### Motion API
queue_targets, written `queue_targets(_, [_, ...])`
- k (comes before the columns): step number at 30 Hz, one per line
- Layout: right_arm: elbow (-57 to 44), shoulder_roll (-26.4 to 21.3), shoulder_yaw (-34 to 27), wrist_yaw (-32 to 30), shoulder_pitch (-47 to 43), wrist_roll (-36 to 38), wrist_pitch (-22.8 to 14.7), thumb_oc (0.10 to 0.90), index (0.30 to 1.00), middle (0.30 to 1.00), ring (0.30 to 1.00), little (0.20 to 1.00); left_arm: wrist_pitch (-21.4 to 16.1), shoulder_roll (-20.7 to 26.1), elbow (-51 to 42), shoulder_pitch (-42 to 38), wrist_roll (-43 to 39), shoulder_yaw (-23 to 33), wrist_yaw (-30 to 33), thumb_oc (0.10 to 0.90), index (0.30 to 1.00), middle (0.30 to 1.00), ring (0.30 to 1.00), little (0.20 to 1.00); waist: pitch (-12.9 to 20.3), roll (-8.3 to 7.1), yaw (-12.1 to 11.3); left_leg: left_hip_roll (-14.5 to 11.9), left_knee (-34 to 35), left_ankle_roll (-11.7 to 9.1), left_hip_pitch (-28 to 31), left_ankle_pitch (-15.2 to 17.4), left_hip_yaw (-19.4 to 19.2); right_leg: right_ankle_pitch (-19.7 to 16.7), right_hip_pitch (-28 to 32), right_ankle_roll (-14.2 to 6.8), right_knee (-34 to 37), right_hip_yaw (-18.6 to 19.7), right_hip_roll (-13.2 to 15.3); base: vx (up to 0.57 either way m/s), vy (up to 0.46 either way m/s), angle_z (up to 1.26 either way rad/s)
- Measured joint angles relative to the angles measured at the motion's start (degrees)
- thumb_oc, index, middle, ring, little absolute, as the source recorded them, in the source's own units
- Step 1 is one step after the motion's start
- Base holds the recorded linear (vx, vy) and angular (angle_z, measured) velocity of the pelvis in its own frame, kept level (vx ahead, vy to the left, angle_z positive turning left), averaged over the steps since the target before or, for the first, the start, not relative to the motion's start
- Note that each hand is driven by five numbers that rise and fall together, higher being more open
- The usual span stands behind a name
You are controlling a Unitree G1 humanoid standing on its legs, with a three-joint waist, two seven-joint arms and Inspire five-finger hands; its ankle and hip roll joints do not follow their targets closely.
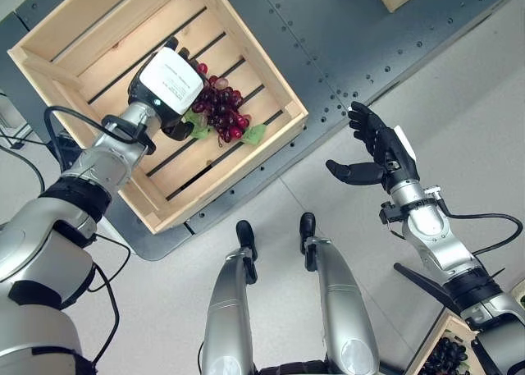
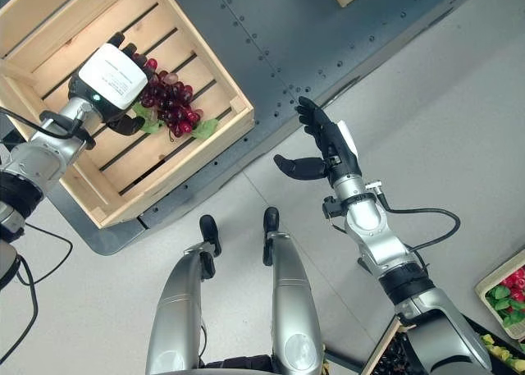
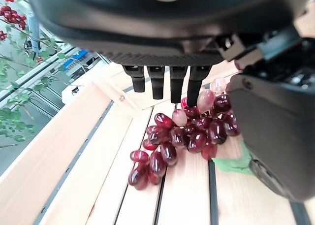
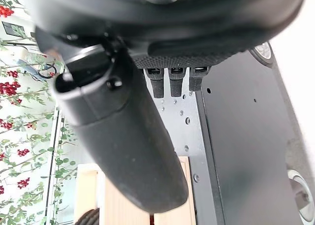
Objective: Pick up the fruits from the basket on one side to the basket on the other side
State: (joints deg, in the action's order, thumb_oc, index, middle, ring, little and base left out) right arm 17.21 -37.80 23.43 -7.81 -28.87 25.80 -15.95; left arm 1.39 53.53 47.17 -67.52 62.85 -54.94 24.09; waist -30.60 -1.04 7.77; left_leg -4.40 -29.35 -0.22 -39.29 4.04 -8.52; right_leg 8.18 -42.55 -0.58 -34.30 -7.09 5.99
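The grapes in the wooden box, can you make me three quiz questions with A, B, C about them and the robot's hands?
1. Where does the bunch of red grapes lie?
A. In the wooden crate
B. On the grey floor
C. In the right hand

2. What colour are the leaves by the grapes?
A. Yellow
B. Green
C. Blue

3. How is the right hand now?
A. Curled round the grapes
B. Pressing on the crate
C. Open and holding nothing

Answers:
1 A, the bunch rests on the crate's slats, with the left hand right over it.
2 B, green leaves show beside the bunch in both eye views.
3 C, its fingers are spread in the air over the floor, away from the crate.
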Motion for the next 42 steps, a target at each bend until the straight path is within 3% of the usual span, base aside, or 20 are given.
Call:
queue_targets(9, [-1.4,0.0,0.4,-0.1,0.1,0.0,0.6,0.8,0.9,0.9,0.9,0.9,-1.5,0.0,0.5,-0.6,1.6,0.0,2.9,0.8,0.9,0.9,0.9,0.9,0.0,-0.26,0.6,-0.1,-0.3,0.2,-2.0,0.3,-0.1,-0.1,-2.0,0.0,0.1,0.0,0.0,0.01,0.0,-0.01])
queue_targets(13, [-1.7,0.0,0.4,-0.2,0.1,0.0,0.6,0.8,0.9,0.9,0.9,0.9,-3.7,0.0,2.4,-1.1,3.9,0.0,9.3,0.8,0.9,0.9,0.9,0.9,0.0,-0.68,0.6,-0.1,-0.4,0.2,-2.8,0.4,-0.1,-0.1,-2.7,-0.1,0.1,0.1,0.0,0.0,0.0,0.0])
queue_targets(23, [-1.9,0.0,0.5,-0.4,-0.2,0.0,0.6,0.8,0.9,0.9,0.9,0.9,-9.9,1.1,4.1,-4.3,4.8,0.0,14.7,0.8,0.9,0.9,0.9,0.9,0.1,-1.15,0.5,0.0,-1.5,0.6,-5.6,0.6,0.0,-0.5,-5.1,-0.6,0.0,0.4,0.0,0.0,0.001,0.0])
queue_targets(27, [-1.9,0.0,0.5,-1.1,-0.3,0.0,0.6,0.8,0.9,0.9,0.9,0.9,-11.9,1.3,4.6,-5.1,4.4,0.0,14.4,0.8,0.9,0.9,0.9,0.9,0.1,-1.15,0.5,0.1,-1.9,0.8,-6.1,0.7,-0.1,-0.7,-5.4,-0.7,0.1,0.4,0.1,-0.01,0.006,-0.02])
queue_targets(30, [-1.9,0.0,0.5,-1.9,-0.6,0.0,0.6,0.8,0.9,0.9,0.9,0.9,-11.4,1.3,4.1,-5.7,0.1,0.1,8.8,0.8,0.9,0.9,0.9,0.9,0.1,-1.16,0.5,0.1,-2.1,0.9,-6.9,0.7,-0.1,-0.8,-6.1,-0.8,0.1,0.4,0.1,-0.01,-0.006,0.0])
queue_targets(31, [-1.9,0.0,0.5,-2.1,-0.7,0.0,0.6,0.8,0.9,0.9,0.9,0.9,-10.6,1.0,4.0,-6.2,-3.1,0.1,5.6,0.5,0.451,0.451,0.451,0.451,0.1,-1.16,0.5,0.1,-2.1,0.9,-7.2,0.7,0.0,-0.8,-6.3,-0.8,0.2,0.4,0.1,-0.03,-0.019,0.02])
queue_targets(32, [-1.9,0.0,0.5,-2.2,-0.8,0.0,0.6,0.8,0.9,0.9,0.9,0.9,-10.5,1.0,4.0,-6.6,-4.4,0.1,4.0,0.435,0.352,0.352,0.352,0.352,0.1,-1.17,0.5,0.1,-2.1,0.9,-7.4,0.7,0.0,-0.8,-6.5,-0.8,0.3,0.4,0.1,0.0,0.0,0.0])
queue_targets(33, [-1.9,0.0,0.5,-2.3,-1.0,0.0,0.6,0.8,0.9,0.9,0.9,0.9,-10.2,0.9,4.0,-7.1,-6.2,0.1,1.8,0.4,0.3,0.3,0.3,0.3,0.1,-1.17,0.5,0.1,-2.1,0.9,-7.4,0.7,0.0,-0.8,-6.6,-0.8,0.3,0.4,0.0,0.0,0.0,0.0])
queue_targets(42, [-2.1,0.0,0.4,-3.6,-2.3,0.0,0.6,0.8,0.9,0.9,0.9,0.9,-12.4,0.5,5.9,-9.0,-8.7,0.0,-4.2,0.4,0.3,0.3,0.3,0.3,0.1,-1.18,0.7,0.1,-2.0,0.9,-7.3,0.7,-0.2,-1.1,-6.6,-0.6,0.4,0.4,0.0,-0.02,-0.006,-0.02])
